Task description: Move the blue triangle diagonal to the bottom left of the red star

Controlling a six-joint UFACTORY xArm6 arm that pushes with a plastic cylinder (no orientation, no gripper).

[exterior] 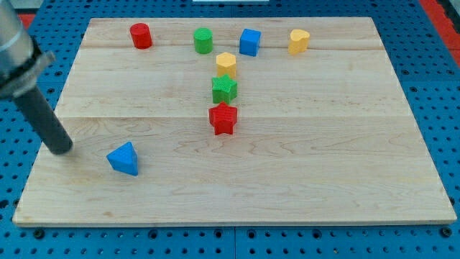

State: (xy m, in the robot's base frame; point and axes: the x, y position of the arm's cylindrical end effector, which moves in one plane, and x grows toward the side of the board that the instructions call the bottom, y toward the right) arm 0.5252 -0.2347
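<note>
The blue triangle (123, 159) lies on the wooden board near the view's lower left. The red star (223, 119) sits near the board's middle, up and to the right of the triangle. My tip (60, 150) rests on the board to the left of the blue triangle, a short gap away and not touching it. The dark rod rises from it toward the view's upper left.
A green star (224, 89) and a yellow hexagon (226, 63) stand in a column above the red star. Along the top are a red cylinder (141, 35), a green cylinder (203, 40), a blue cube (249, 42) and a yellow heart (299, 41). The board's left edge (43, 144) is next to my tip.
</note>
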